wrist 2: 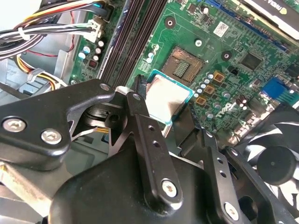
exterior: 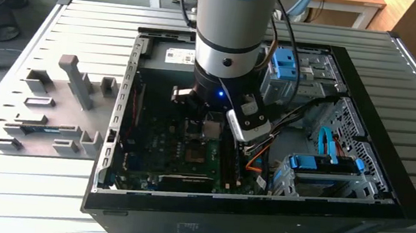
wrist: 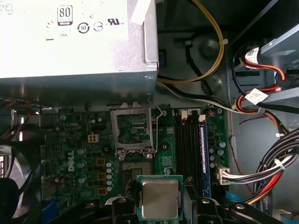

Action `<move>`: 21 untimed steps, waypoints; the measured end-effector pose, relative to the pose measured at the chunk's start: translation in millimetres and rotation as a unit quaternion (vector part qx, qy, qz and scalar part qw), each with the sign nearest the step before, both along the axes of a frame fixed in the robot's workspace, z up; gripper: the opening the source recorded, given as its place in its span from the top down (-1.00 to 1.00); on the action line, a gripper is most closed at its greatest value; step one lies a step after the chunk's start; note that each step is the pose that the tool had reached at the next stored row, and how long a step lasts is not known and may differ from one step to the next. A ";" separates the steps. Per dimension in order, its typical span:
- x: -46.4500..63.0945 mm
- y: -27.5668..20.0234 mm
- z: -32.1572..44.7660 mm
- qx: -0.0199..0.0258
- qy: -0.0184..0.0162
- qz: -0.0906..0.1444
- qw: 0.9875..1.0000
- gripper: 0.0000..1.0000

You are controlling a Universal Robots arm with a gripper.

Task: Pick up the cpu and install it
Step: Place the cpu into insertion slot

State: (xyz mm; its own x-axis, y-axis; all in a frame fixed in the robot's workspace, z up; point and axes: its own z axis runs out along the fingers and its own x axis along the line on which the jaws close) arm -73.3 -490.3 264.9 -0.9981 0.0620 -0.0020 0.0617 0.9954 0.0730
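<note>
The cpu [wrist 2: 169, 92], a thin square chip with a silvery face and a green edge, is held between my gripper's [wrist 2: 164, 100] two black fingers. It also appears in the first wrist view as the cpu [wrist: 159, 198] inside the gripper [wrist: 159, 201]. It hangs a little above the green motherboard, close to the bare socket [wrist 2: 186, 66]. The socket's metal frame [wrist: 133, 129] stands hinged open beside the socket bed [wrist: 135, 168]. In the exterior view the gripper [exterior: 211, 127] reaches down into the open computer case [exterior: 381, 120] over the board.
The grey power-supply box [wrist: 74, 42] sits just beyond the socket. Dark memory slots [wrist: 191, 144] run alongside it, with cable bundles [wrist: 261, 98] farther out. A black fan [wrist 2: 275, 163] lies near the fingers. Blue drive cages [exterior: 318, 169] fill the case's right side; a grey fixture plate [exterior: 46, 111] lies outside.
</note>
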 end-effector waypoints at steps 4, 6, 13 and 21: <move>0.0 0.0 -4.5 0.000 0.000 0.000 1.000 0.06; 0.0 0.0 -6.7 0.000 0.000 0.000 1.000 0.06; 0.0 0.0 -12.8 0.000 0.000 0.000 1.000 0.06; 0.0 0.0 -16.8 0.000 0.000 0.000 1.000 0.06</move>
State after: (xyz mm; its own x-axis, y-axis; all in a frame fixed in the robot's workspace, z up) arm -73.3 -490.3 248.1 -0.9981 0.0621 -0.0019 0.0618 0.9954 0.0727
